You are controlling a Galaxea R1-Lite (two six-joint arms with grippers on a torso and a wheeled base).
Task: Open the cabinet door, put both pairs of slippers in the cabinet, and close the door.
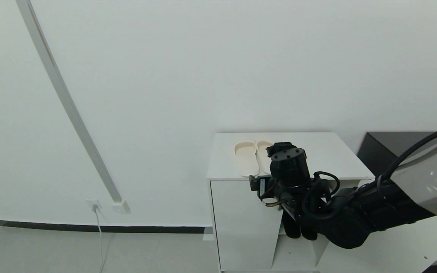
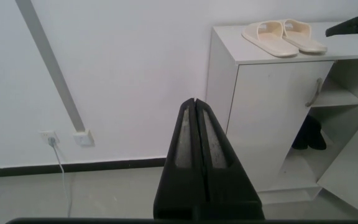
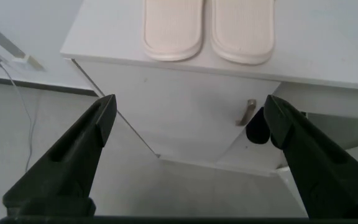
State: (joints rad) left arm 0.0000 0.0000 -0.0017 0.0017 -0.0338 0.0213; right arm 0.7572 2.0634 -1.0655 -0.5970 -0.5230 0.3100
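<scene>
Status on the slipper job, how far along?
Done: the door is open and the black pair sits inside the cabinet. In hand: the open right gripper faces the cream pair on the cabinet top, holding nothing. Left: put the cream pair inside, then close the door.

Light: bright, even, diffuse, seemingly from above; I find no hard shadows and no glare. Wall (image 1: 218, 57): uniformly lit, dimming slightly toward the head view's corners. Cabinet (image 1: 241, 220): faint shade beneath its top edge, open compartment dimmer. Dark slippers (image 2: 308, 134) inside: barely separable. Right hand (image 3: 189, 106): near-black silhouette.
</scene>
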